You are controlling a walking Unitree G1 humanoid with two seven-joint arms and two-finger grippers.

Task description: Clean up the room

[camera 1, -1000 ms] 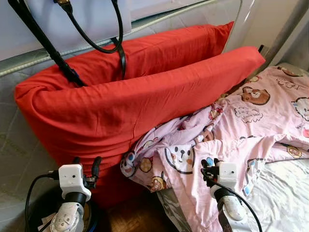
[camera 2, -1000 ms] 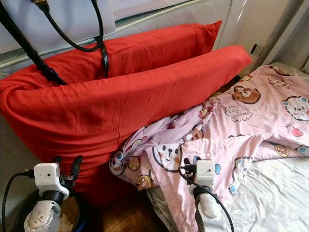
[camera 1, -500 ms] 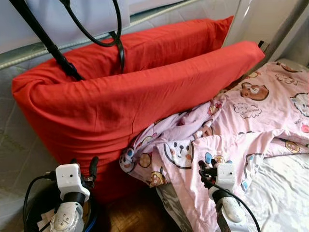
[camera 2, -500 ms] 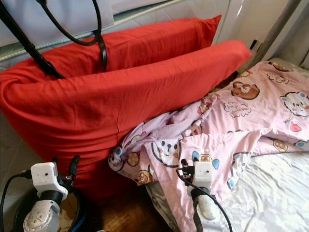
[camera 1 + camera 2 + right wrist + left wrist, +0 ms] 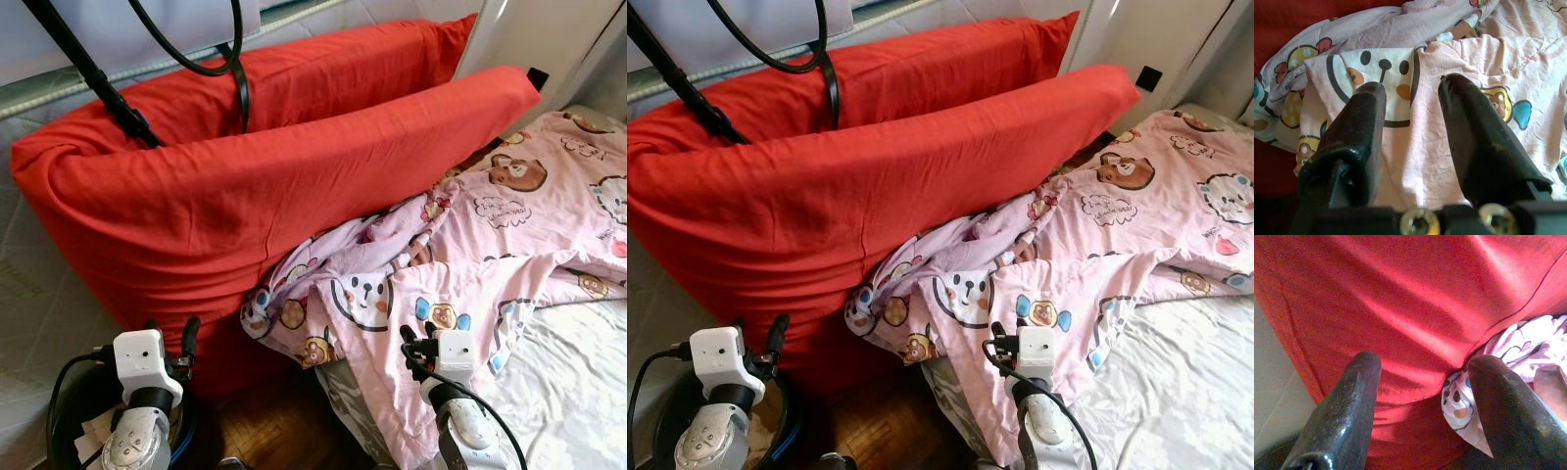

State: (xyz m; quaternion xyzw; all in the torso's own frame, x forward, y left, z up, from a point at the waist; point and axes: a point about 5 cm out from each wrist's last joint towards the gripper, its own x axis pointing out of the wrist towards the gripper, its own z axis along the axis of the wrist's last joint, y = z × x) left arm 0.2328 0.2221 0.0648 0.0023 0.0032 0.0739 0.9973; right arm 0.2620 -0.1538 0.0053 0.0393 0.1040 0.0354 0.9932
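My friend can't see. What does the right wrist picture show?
The right gripper, its two black fingers open with nothing between them, points at a crumpled pink cotton blanket printed with cartoon bears and pandas. A big folded red mattress lies past the blanket.

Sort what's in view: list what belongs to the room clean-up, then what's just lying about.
Clean-up:
pink cartoon blanket, crumpled over the bed edge
folded red mattress, leaning against the wall
right gripper, open, at the blanket
left gripper, open, facing the mattress

Lying about:
black bag straps
white bedsheet
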